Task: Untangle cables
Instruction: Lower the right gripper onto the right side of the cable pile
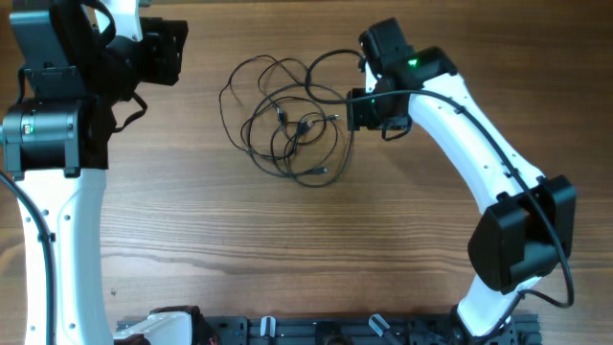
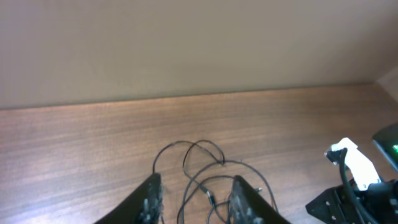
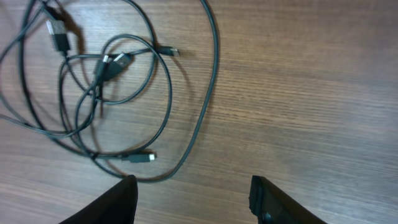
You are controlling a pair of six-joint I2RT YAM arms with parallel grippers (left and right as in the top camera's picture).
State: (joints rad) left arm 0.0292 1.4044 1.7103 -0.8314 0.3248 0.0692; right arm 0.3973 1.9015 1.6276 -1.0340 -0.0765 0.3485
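Worktop (image 1: pixel 287 249): brown wood grain. A plain beige wall (image 2: pixel 186 43) stands behind it. The cables (image 1: pixel 287 125) lie mid-worktop in one tangled heap of loops. Left jaws: parted, holding nothing, well apart from the heap. Right jaws: wide apart, holding nothing, just beside the heap's right edge.

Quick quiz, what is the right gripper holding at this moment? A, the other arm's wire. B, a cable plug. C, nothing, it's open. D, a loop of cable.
C: in the right wrist view the right gripper has its fingers spread with nothing between them, and the cables lie just ahead of it, ungripped.
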